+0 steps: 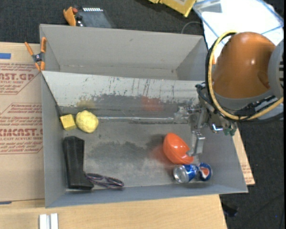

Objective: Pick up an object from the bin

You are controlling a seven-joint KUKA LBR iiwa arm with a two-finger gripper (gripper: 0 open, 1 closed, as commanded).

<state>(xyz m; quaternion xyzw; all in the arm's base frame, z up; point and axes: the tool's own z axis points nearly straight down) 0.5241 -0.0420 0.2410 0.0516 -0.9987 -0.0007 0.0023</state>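
Camera view, scuffed grey bin (124, 151), dark carpet (19, 8) behind, jaws beside orange object (174, 148), grip unclear

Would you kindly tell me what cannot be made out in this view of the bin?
1. Camera view: the orange rounded thing has its right edge covered by the gripper, so contact between them cannot be judged.
2. Camera view: the purple looped thing by the front wall is too thin to identify.
3. Camera view: the black object on the left is too dark to show its kind.
4. Camera view: the crushed can has print too small to read.
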